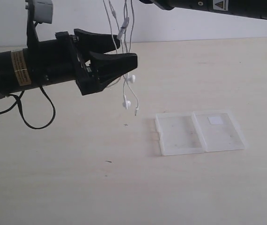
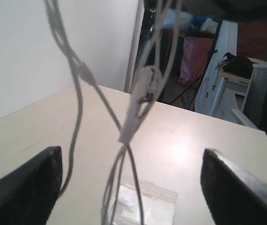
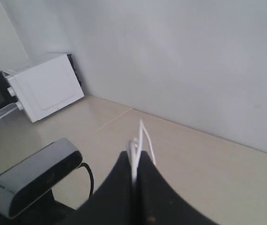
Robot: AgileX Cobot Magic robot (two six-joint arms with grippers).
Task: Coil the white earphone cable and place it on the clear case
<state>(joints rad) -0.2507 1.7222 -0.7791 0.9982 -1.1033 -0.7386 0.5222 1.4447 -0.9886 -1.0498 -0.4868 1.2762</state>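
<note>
The white earphone cable point(image 2: 133, 112) hangs between the left gripper's point(image 2: 131, 159) spread fingers point(image 2: 30, 183).

The white earphone cable point(image 1: 122, 31), in the upper middle of the exterior frame, looked like thin wire in a smooth white plastic sheath. Its earbuds point(image 1: 126, 103) were a glossier, hard white plastic. The clear case point(image 1: 180, 133) at lower right was frosted, translucent plastic with a dull sheen, and its square sticker point(image 1: 215, 120) looked like matt white paper. The table point(image 1: 77, 187) had a pale, matt surface with a faint wood-like grain. The left gripper point(image 1: 128, 51) was matt black plastic, and the right gripper point(image 3: 134, 161) showed the same dull black. The wall point(image 1: 194, 23) behind was flat, matt white.
</note>
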